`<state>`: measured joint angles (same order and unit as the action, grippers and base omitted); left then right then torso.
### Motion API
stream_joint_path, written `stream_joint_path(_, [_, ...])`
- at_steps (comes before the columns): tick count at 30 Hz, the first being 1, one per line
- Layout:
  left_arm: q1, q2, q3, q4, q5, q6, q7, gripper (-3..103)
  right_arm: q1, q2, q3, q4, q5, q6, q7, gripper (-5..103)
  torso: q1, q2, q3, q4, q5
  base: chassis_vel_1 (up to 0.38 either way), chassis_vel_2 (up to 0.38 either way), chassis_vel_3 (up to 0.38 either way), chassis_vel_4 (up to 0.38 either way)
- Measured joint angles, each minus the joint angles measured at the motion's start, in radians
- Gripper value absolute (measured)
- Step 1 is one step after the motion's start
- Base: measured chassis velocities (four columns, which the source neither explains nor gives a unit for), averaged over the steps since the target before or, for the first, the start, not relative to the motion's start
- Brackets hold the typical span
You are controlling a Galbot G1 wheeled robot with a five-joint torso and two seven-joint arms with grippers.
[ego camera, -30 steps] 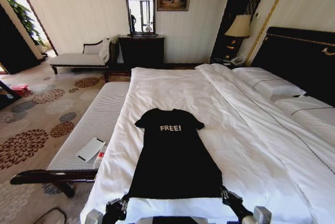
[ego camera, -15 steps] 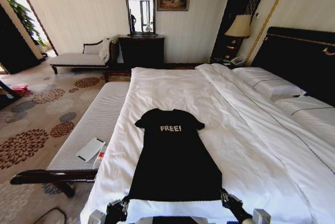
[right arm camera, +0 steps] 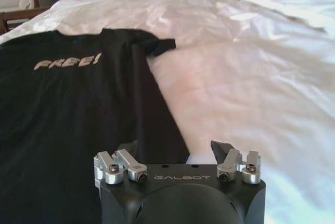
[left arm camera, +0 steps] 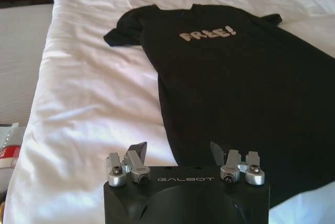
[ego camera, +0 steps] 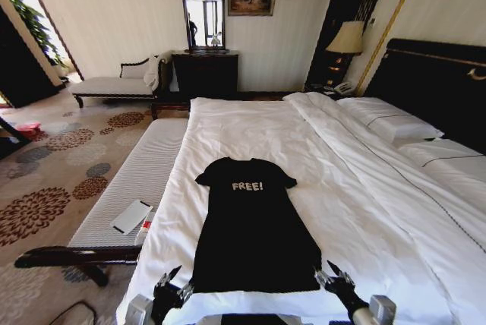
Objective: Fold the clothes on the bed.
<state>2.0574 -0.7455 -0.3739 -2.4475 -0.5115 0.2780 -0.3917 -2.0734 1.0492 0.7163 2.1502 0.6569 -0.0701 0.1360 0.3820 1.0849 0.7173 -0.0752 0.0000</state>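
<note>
The clothes are one black T-shirt (ego camera: 254, 234) with white "FREE!" lettering, lying flat on the white bed (ego camera: 250, 127), collar away from me and hem toward the near edge. My left gripper (ego camera: 173, 285) stands open just off the hem's left corner, with nothing between its fingers. My right gripper (ego camera: 332, 278) is open at the hem's right corner. In the left wrist view the open left gripper (left arm camera: 178, 150) sits before the T-shirt (left arm camera: 235, 88) edge. From the right wrist, the open right gripper (right arm camera: 175, 149) sits at the T-shirt (right arm camera: 68, 109) side edge.
A light padded bench (ego camera: 137, 181) runs along the bed's left side with a white flat object (ego camera: 131, 216) on it. The dark headboard (ego camera: 433, 82) and pillows (ego camera: 387, 120) are on the right. A chaise (ego camera: 114, 84) and dark dresser (ego camera: 205, 74) stand by the far wall.
Both grippers were at the hem's corners; now their fingers are spread and they sit a little higher. The hem rests flat on the duvet.
</note>
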Motion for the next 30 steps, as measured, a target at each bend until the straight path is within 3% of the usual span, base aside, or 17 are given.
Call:
stream_joint_path(1, [-0.009, -0.003, 0.0, 0.0, -0.003, 0.001, -0.001, 74, 0.009, -0.002, 0.004, -0.003, -0.003, 0.001, 0.001, 82, 0.0, 0.0, 0.0, 0.0, 0.0, 0.0, 0.0, 0.0, 0.0])
stream_joint_path(3, [-0.066, -0.012, -0.005, -0.001, -0.044, 0.003, -0.009, 85, 0.074, -0.02, 0.027, -0.025, -0.011, 0.005, 0.007, 93, 0.0, 0.0, 0.0, -0.0001, 0.0001, 0.0, 0.0, 0.0, 0.0])
stream_joint_path(4, [-0.066, -0.012, -0.005, -0.001, -0.044, 0.003, -0.009, 85, 0.074, -0.02, 0.027, -0.025, -0.011, 0.005, 0.007, 93, 0.0, 0.0, 0.0, -0.0001, 0.0001, 0.0, 0.0, 0.0, 0.0])
stream_joint_path(7, [-0.171, -0.014, -0.016, 0.02, -0.14, 0.003, -0.016, 98, 0.191, -0.067, 0.037, -0.066, 0.024, -0.016, 0.019, 99, 0.0, 0.0, 0.0, 0.0003, 0.0003, 0.0, 0.0, 0.0, 0.0])
stream_joint_path(9, [-0.213, -0.015, -0.015, 0.035, -0.168, 0.001, -0.018, 100, 0.223, -0.078, 0.035, -0.075, 0.055, -0.027, 0.019, 100, 0.0, 0.0, 0.0, 0.0002, 0.0003, 0.0, 0.0, 0.0, 0.0])
stream_joint_path(10, [-0.247, -0.016, -0.011, 0.046, -0.186, 0.0, -0.02, 100, 0.251, -0.089, 0.03, -0.082, 0.1, -0.038, 0.017, 100, 0.0, 0.0, 0.0, 0.0002, 0.0002, 0.0, 0.0, 0.0, 0.0])
stream_joint_path(12, [-0.371, -0.015, 0.005, 0.088, -0.26, -0.002, -0.032, 100, 0.341, -0.118, 0.015, -0.094, 0.285, -0.084, -0.006, 100, 0.0, 0.0, 0.0, -0.0002, 0.0, 0.0, 0.0, 0.0, 0.0])
stream_joint_path(13, [-0.371, -0.015, 0.005, 0.088, -0.26, -0.002, -0.032, 100, 0.341, -0.118, 0.015, -0.094, 0.285, -0.084, -0.006, 100, 0.0, 0.0, 0.0, -0.0002, 0.0, 0.0, 0.0, 0.0, 0.0])
stream_joint_path(17, [-0.545, 0.009, 0.058, 0.174, -0.351, -0.001, -0.036, 100, 0.49, -0.15, -0.008, -0.131, 0.526, -0.146, -0.033, 100, 0.0, 0.0, 0.0, 0.0006, 0.0002, 0.0, 0.0, 0.0, 0.0])
stream_joint_path(19, [-0.572, 0.013, 0.07, 0.194, -0.362, -0.001, -0.033, 100, 0.505, -0.152, -0.008, -0.139, 0.559, -0.16, -0.034, 100, 0.0, 0.0, 0.0, 0.0003, -0.0001, 0.0, 0.0, 0.0, 0.0])
stream_joint_path(21, [-0.633, 0.021, 0.094, 0.244, -0.387, -0.003, -0.022, 100, 0.558, -0.165, -0.021, -0.17, 0.651, -0.209, -0.06, 100, 0.0, 0.0, 0.0, -0.0009, -0.0002, 0.0, 0.0, 0.0, 0.0])
stream_joint_path(24, [-0.668, 0.021, 0.104, 0.28, -0.4, -0.013, 0.001, 100, 0.609, -0.175, -0.048, -0.204, 0.733, -0.262, -0.064, 100, 0.0, 0.0, 0.0, 0.0002, 0.0001, 0.0, 0.0, 0.0, 0.0])
stream_joint_path(27, [-0.713, 0.015, 0.118, 0.348, -0.392, -0.059, 0.064, 100, 0.702, -0.193, -0.096, -0.277, 0.859, -0.333, 0.004, 100, 0.0, 0.0, 0.0, 0.0, 0.0001, 0.0, 0.0, 0.0, 0.0])
stream_joint_path(30, [-0.738, 0.004, 0.125, 0.385, -0.37, -0.096, 0.096, 100, 0.773, -0.204, -0.125, -0.333, 0.922, -0.369, 0.041, 100, 0.0, 0.0, 0.0, -0.0001, 0.0001, 0.0, 0.0, 0.0, 0.0])
